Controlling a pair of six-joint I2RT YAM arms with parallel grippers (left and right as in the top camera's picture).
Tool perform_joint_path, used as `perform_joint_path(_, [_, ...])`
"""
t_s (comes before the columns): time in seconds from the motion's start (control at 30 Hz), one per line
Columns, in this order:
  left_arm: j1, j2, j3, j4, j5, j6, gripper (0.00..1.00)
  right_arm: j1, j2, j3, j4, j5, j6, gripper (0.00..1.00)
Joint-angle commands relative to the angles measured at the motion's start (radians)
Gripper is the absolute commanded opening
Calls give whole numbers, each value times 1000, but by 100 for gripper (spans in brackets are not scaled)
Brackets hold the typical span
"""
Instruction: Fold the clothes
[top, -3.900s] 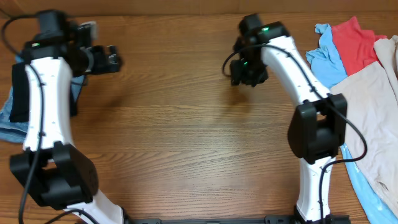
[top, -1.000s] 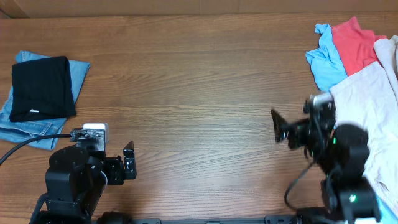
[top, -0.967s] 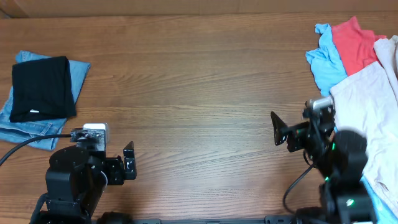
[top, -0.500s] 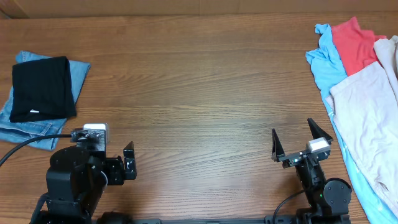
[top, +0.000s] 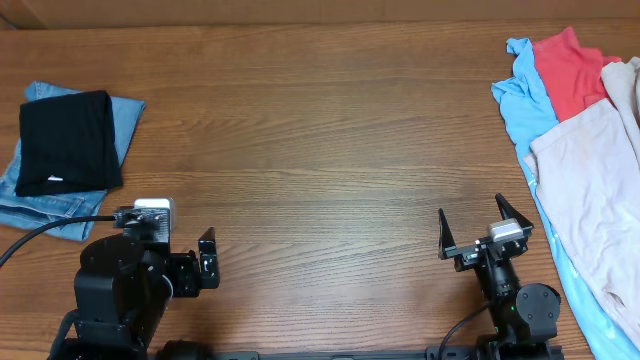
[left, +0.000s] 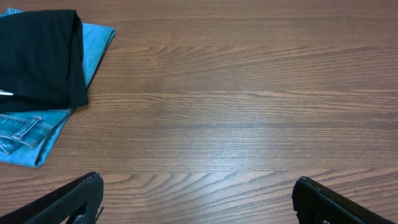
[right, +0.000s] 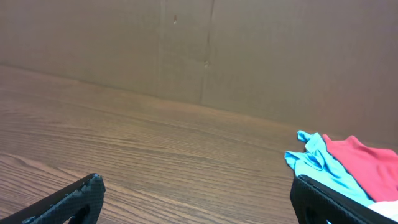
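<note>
Well, the wood-grain bench (top: 320, 150) is broad and brown, with a cardboard wall (right: 249, 56) along its far edge. At the far left a folded black T-shirt (top: 65, 140) lies on top of blue jeans (top: 25, 205). At the right edge sits a loose heap of clothes (top: 600, 240): a light blue piece (top: 520, 95), a red one (top: 570, 60) and a pale beige one (top: 580, 160), overlapping. Both arms sit low at the near edge, well apart from the fabric. The left fingers (left: 74, 196) stand wide with nothing between them. The right fingers (top: 445, 235) are spread wide too, pointing out across the wood and holding nothing.
</note>
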Motion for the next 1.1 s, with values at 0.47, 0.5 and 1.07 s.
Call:
perform_joint_path(0.47, [-5, -3, 1, 1, -12, -21, 100, -2, -9, -11, 5, 10, -7, 100])
perform_joint_path(0.5, [-5, -3, 1, 1, -11, -21, 100, -2, -9, -11, 6, 10, -7, 100])
perform_joint_path(1.07, [10, -325, -384, 227, -5, -21, 100, -2, -9, -11, 5, 10, -7, 100])
